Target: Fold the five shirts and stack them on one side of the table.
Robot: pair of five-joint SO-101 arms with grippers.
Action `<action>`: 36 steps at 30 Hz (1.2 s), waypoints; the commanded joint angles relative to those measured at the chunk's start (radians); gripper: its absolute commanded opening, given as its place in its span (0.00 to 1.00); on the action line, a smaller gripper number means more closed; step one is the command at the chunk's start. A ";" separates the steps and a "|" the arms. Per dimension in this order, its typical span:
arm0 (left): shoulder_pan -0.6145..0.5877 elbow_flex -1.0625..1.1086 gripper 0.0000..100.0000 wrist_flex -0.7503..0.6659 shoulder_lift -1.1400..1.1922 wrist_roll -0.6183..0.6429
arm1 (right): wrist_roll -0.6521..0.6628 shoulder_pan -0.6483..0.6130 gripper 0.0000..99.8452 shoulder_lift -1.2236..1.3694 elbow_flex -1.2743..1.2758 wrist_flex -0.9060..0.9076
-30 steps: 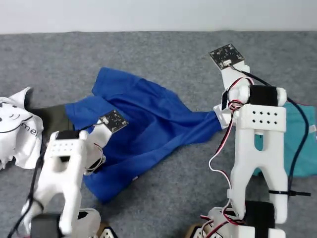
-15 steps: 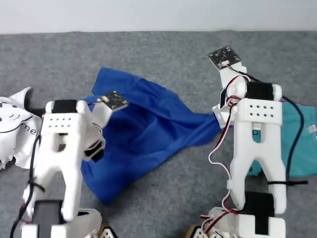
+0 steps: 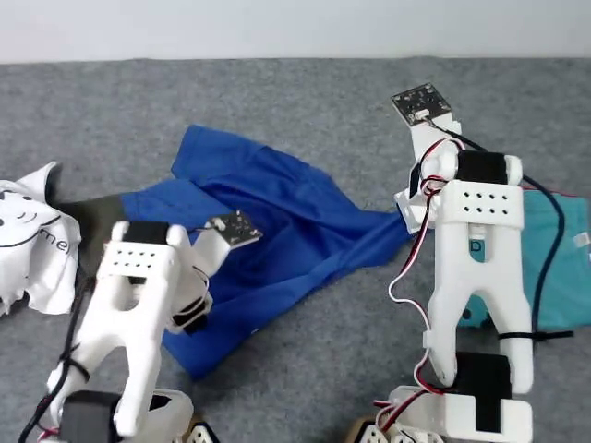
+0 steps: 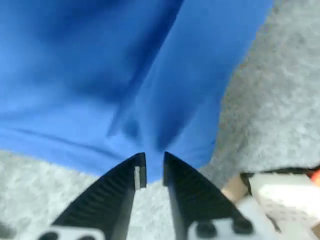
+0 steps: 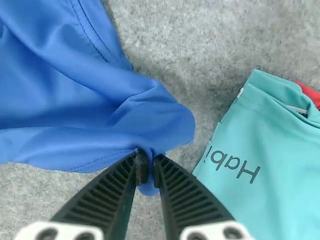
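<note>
at least four shirts (image 3: pixel 277 212), two arms (image 3: pixel 471 268)

A grey, felt-like table cover (image 3: pixel 305 101) takes most of the frame, with a slightly rough texture. Along the top edge runs a plain white wall (image 3: pixel 295 28).

Change over the last second: the left arm (image 3: pixel 138 295), which half a second earlier stood extended over the left part of the blue shirt (image 3: pixel 277 212), now sits drawn back and shifted toward the shirt's middle. The olive garment (image 3: pixel 92 217), then largely covered by this arm, is exposed again. The shirt's left fold lies flatter on the surface (image 3: pixel 305 111).
</note>
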 commanded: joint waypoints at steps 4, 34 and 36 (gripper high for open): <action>0.031 0.076 0.08 -0.083 0.057 0.046 | -0.006 -0.001 0.01 -0.002 -0.011 -0.019; 0.250 -0.033 0.18 0.014 0.230 0.157 | -0.006 -0.005 0.01 0.070 -0.014 -0.133; 0.247 -0.048 0.18 -0.012 0.279 0.215 | -0.006 -0.002 0.01 0.070 -0.014 -0.133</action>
